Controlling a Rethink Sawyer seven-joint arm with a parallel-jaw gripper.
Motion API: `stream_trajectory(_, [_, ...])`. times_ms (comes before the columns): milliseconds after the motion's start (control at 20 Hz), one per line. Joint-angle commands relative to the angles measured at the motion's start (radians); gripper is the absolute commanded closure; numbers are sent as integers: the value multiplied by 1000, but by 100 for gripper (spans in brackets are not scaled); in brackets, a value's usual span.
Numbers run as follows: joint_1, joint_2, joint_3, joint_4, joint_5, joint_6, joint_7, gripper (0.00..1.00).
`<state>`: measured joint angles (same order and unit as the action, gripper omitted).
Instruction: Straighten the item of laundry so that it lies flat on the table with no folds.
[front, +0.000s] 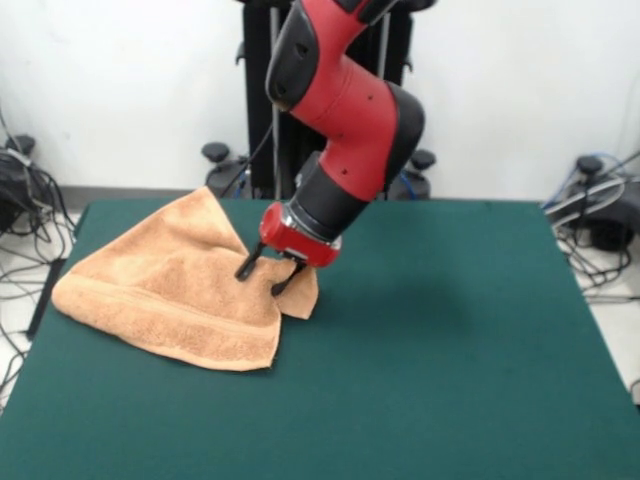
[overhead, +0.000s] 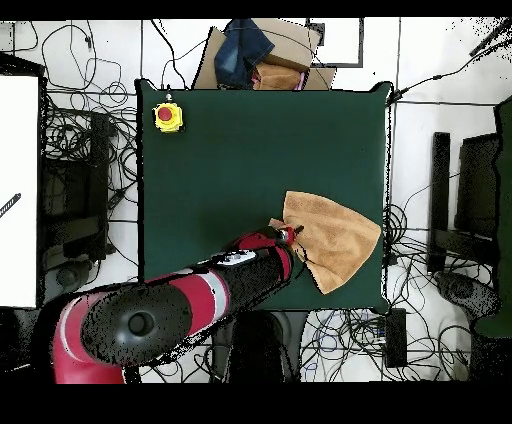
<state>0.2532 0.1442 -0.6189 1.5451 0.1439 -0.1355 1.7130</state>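
Observation:
The item of laundry (front: 170, 290) is a peach-orange terry towel lying at the left of the green table (front: 450, 330), near its far edge. It is rumpled: its right corner is folded over into a small flap, and a diagonal ridge runs across it. My gripper (front: 266, 278) comes down on that folded right edge, open, with its two black fingers (front: 247, 268) spread and their tips at the cloth. In the overhead view the towel (overhead: 335, 240) lies by the table's (overhead: 250, 160) right edge, with the gripper (overhead: 290, 237) at its left corner.
A yellow box with a red button (overhead: 168, 117) stands at a table corner in the overhead view. A cardboard box with clothes (overhead: 260, 55) sits beyond the table's top edge. Cables lie on the floor around the table (front: 25, 200).

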Motion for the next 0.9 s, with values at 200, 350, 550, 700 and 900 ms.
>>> stream_trajectory(200, [-18, 90, 19, -100, 101, -89, 183, 0])
stream_trajectory(350, [-18, 75, 20, -86, 98, -105, 181, 0])
stream_trajectory(550, [-12, 65, 14, -73, 104, -88, 173, 0])
stream_trajectory(700, [-10, 63, 15, -70, 104, -93, 172, 0])
stream_trajectory(900, [-5, 53, 14, -62, 104, -93, 175, 0])
